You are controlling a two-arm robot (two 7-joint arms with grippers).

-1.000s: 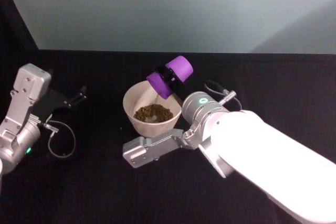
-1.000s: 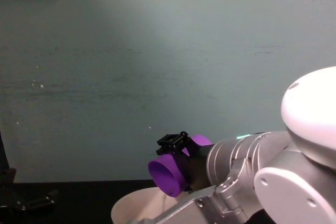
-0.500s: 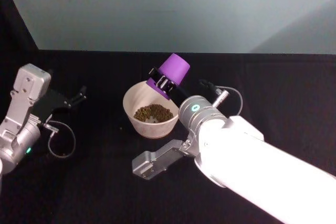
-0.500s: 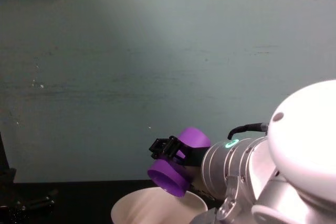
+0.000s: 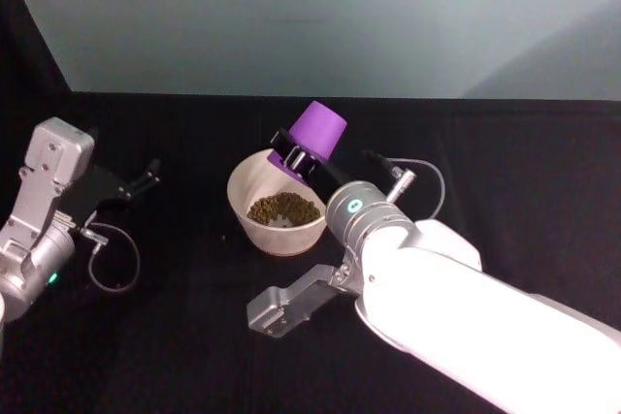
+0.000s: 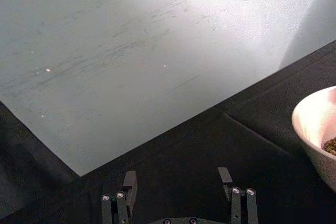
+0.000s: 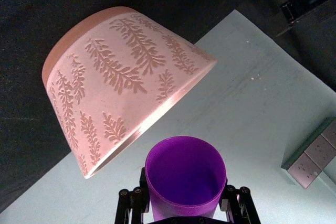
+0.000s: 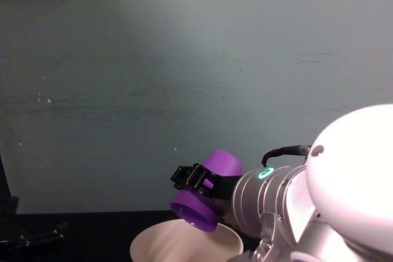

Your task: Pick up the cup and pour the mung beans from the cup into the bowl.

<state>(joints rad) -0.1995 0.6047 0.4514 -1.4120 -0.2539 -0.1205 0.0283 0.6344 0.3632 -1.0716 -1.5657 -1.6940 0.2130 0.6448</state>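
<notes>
Tilts the cup point(image 5: 318, 128) steeper than a second ago, mouth down over the far rim of the bowl point(image 5: 243, 183), pinched in the right gripper point(image 5: 296, 154). Looks empty, so probably done pouring. Leaves left gripper point(image 6: 178, 179) spread, idle.

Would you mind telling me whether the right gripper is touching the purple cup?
Touching: the right wrist view shows the right gripper clamped on both sides of the cup.

1. The right arm reaches forward across the middle, its white forearm low in front.
2. The right gripper point(image 5: 296, 157) is raised and clamped on the cup point(image 5: 318, 128).
3. The left arm rests at the left side, with the left gripper point(image 5: 144, 179) pointing forward and its fingers point(image 6: 128, 181) spread apart.
</notes>
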